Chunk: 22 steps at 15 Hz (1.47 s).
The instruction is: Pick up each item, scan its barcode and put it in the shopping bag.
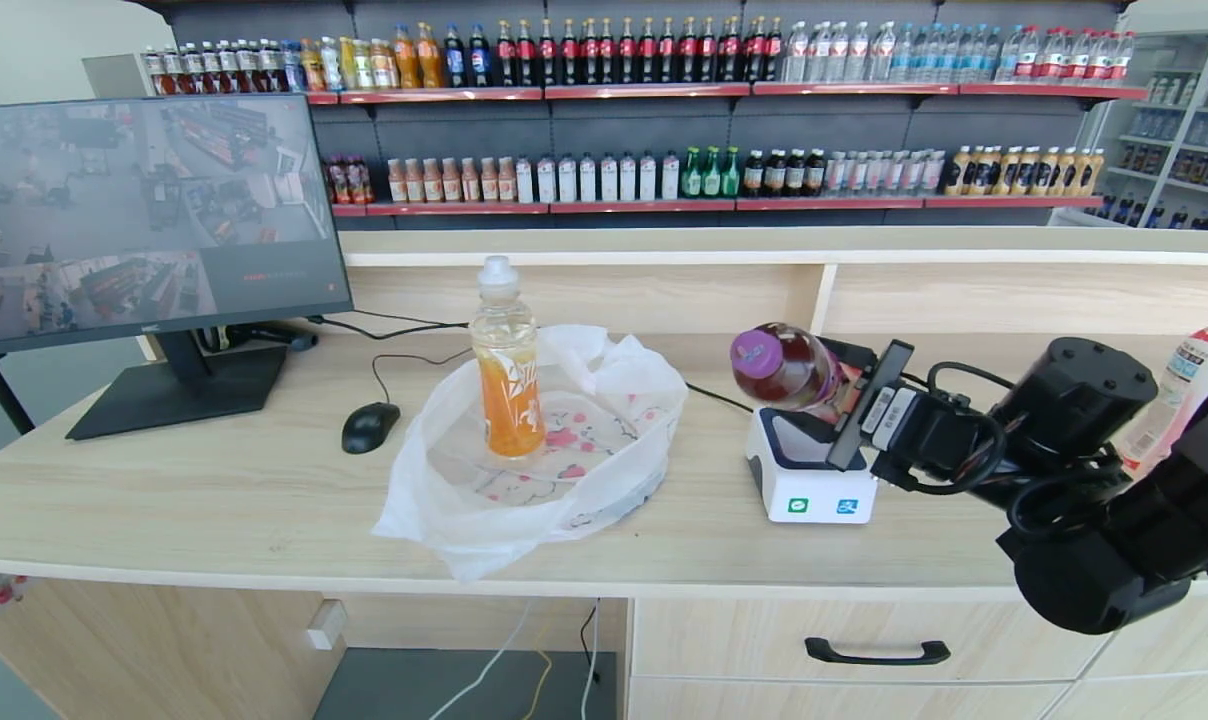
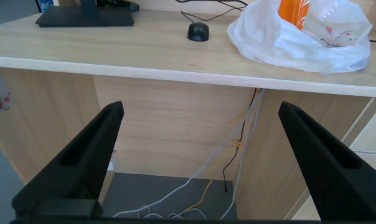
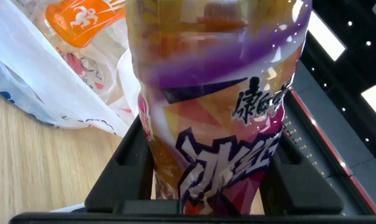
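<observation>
- Your right tool [image 1: 849, 388] pinches a smooth purple-capped bottle [image 1: 786, 368], tipped sideways over the boxy white scanner [image 1: 804, 480] towards the bench's [image 1: 214, 490] right end.
- Your left tool [image 2: 200, 112] gapes wide below the bench's front edge.

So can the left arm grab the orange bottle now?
Probably not straight away. The left gripper hangs open below the counter edge, while the orange bottle stands up top in the bag. Lifted higher, its way looks free.

Bright, even light from above leaves only soft shadows beneath the mouse [image 1: 369, 427] and monitor [image 1: 144, 220] on the counter [image 1: 214, 500], whitens the shopping bag [image 1: 434, 500] folds with glare, and the head view bends straight lines toward its edges.
</observation>
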Available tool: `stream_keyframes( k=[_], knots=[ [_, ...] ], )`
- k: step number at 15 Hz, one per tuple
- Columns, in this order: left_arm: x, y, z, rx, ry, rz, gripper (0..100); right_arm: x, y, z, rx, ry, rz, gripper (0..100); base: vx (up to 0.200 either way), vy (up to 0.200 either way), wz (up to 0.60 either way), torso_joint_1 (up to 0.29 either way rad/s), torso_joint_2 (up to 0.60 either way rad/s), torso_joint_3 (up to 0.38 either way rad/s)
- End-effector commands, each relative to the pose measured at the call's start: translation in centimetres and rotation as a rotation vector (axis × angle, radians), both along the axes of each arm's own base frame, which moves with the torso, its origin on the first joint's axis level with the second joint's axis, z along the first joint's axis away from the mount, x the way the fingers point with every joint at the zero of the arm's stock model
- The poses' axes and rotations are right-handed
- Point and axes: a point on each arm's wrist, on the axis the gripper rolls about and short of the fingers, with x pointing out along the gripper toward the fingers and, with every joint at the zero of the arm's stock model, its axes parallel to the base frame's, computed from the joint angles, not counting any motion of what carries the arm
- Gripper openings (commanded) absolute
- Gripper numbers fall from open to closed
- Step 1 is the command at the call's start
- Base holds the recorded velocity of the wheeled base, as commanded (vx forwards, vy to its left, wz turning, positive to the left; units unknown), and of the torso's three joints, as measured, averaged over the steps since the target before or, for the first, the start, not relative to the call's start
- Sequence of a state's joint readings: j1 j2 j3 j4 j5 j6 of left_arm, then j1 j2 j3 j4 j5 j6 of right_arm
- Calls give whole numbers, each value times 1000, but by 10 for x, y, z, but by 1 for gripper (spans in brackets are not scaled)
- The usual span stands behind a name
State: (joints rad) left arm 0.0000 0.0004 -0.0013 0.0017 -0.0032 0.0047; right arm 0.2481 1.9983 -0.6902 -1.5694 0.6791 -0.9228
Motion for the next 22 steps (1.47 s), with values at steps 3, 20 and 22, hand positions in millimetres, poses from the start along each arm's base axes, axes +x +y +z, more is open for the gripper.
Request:
stream_keyframes(
  k=[3,20,22],
  knots=[
    [0,0,0,0,-1,0,100,-10,-1,21,48,-22,5,0,0,0,0,0,0,0],
    [0,0,0,0,-1,0,100,-72,51,53,882,521,-123,0,0,0,0,0,0,0],
    [0,0,0,0,-1,2,100,-76,48,50,917,547,-151,0,0,0,0,0,0,0]
  ],
)
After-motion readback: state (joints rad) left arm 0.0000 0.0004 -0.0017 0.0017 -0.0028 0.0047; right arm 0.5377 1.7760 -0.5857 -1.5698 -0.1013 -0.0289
